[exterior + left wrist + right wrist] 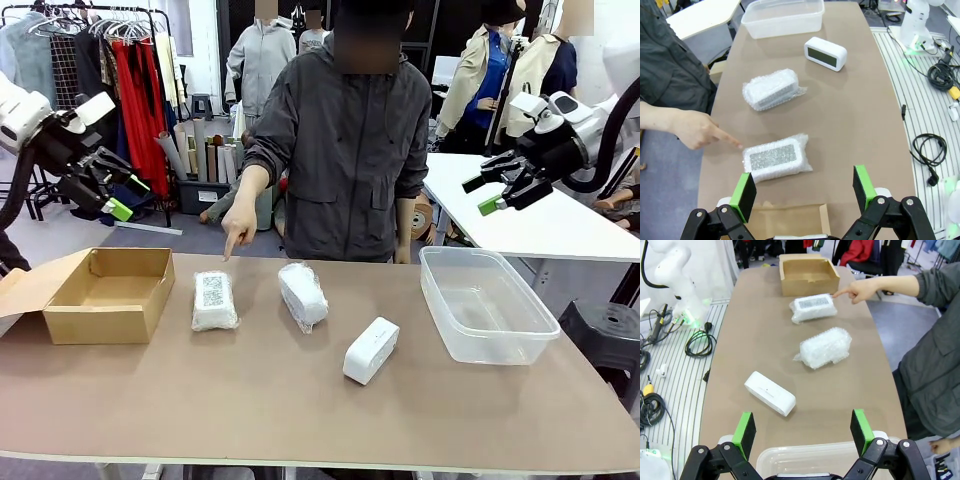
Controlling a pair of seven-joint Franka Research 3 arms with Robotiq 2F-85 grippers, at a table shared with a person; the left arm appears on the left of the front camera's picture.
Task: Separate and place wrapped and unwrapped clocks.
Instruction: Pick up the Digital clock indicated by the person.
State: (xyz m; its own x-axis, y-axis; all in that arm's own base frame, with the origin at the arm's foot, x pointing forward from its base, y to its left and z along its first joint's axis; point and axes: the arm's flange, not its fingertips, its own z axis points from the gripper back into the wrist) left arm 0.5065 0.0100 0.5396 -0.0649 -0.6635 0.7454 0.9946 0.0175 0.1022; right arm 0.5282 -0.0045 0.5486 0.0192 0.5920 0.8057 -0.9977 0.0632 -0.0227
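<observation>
Two clocks in crinkly bubble wrap lie on the brown table: one [214, 300] [776, 159] [813, 308] near the cardboard box, the other [303, 295] [772, 89] [824, 347] toward the middle. A bare white clock [370, 350] [825, 53] [770, 393] lies nearer the tub. The person's finger [230, 243] [732, 142] [840, 291] points at the wrapped clock by the box. My left gripper [112, 185] [804, 192] hangs open high above the box. High over the tub, my right gripper [490, 190] [802, 432] is open too. Both are empty.
An open brown cardboard box [110, 295] [806, 273] sits at the table's left end. A clear plastic tub [485, 302] [782, 17] [830, 460] stands at the right end. Cables [700, 342] lie on the slatted metal bench beside the table. A white table [540, 215] stands behind on the right.
</observation>
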